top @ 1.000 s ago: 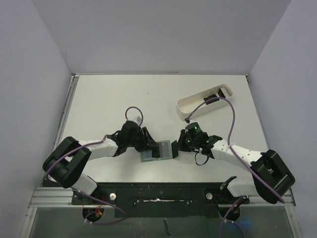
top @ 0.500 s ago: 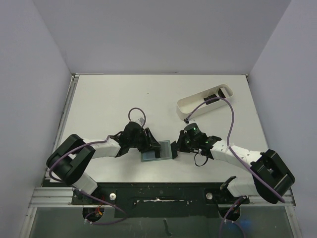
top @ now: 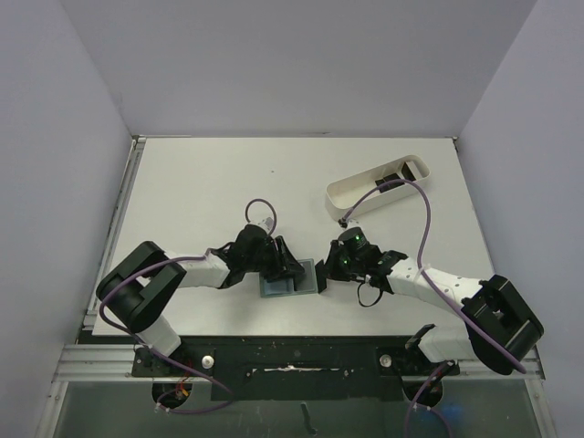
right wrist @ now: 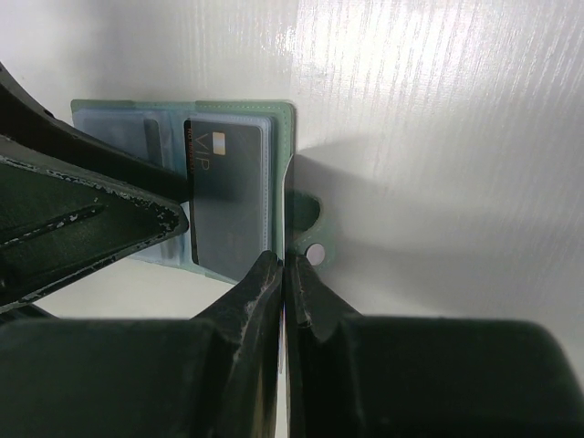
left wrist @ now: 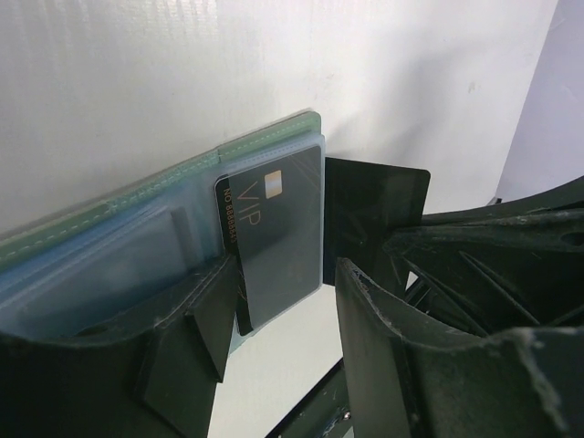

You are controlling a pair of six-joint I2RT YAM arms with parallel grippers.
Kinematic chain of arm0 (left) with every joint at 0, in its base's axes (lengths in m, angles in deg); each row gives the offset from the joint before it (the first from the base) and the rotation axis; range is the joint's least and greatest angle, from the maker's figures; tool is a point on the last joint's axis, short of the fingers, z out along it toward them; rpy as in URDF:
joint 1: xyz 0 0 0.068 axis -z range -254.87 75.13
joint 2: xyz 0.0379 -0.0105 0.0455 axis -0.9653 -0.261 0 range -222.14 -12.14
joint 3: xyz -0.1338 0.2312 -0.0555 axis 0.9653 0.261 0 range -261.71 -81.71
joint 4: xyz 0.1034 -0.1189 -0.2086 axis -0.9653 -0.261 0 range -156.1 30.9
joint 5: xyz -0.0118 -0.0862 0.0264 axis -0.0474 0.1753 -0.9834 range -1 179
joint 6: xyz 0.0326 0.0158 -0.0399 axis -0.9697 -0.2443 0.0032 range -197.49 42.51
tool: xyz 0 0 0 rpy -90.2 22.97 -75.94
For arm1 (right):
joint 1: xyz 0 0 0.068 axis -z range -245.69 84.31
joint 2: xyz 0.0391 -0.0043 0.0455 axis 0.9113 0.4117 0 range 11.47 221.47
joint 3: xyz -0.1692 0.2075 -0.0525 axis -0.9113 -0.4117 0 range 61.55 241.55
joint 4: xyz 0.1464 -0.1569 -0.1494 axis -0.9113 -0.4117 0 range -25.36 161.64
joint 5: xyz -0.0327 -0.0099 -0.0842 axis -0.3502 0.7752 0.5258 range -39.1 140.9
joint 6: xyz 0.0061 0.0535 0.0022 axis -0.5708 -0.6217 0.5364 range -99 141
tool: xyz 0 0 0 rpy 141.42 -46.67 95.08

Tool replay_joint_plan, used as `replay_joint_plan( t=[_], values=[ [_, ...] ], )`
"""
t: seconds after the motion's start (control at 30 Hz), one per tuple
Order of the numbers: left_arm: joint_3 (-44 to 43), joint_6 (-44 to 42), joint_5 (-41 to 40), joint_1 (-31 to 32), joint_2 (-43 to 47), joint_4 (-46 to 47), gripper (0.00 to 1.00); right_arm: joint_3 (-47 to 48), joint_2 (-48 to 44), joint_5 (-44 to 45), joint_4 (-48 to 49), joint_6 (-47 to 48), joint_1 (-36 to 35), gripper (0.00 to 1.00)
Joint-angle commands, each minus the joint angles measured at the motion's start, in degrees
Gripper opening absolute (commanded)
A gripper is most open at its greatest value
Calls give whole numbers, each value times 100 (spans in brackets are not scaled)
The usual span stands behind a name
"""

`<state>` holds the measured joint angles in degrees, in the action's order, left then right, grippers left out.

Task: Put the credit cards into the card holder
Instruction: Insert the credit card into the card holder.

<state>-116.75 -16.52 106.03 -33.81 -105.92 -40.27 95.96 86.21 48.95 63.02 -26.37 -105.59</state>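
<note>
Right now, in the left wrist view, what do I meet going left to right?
Card holder, its left pockets first → VIP card tucked in its right pocket → second card, black, just past the holder's right edge.

Left fingers (left wrist: 383,347) partly open, facing the right fingers (right wrist: 246,292), which pinch a credit card (left wrist: 374,219) edge-on.

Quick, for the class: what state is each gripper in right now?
Left gripper: open, over the card holder.
Right gripper: shut on a credit card.
</note>
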Motion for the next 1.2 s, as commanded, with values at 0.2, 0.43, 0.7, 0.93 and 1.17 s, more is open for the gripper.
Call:
replay_joint_plan(
  t=[0.2, 0.43, 0.7, 0.93, 1.17],
  values=[
    [-100, 117, 245, 145, 101, 463, 46, 184, -179, 395, 11, 70, -68, 0],
    [-31, -180, 133, -53, 497, -47, 47, 408, -533, 876, -588, 123, -62, 0],
    [182, -408, 137, -398, 958, -346, 46, 550, -641, 642, -334, 67, -84, 0],
    [301, -926, 14, -831, 1345, -1134, 29, 435, -455, -101, 783, -85, -62, 0],
    [543, -1103, 86, -994, 1393, -1268, 2, 466, 133, -798, 1560, -270, -54, 0]
  ],
)
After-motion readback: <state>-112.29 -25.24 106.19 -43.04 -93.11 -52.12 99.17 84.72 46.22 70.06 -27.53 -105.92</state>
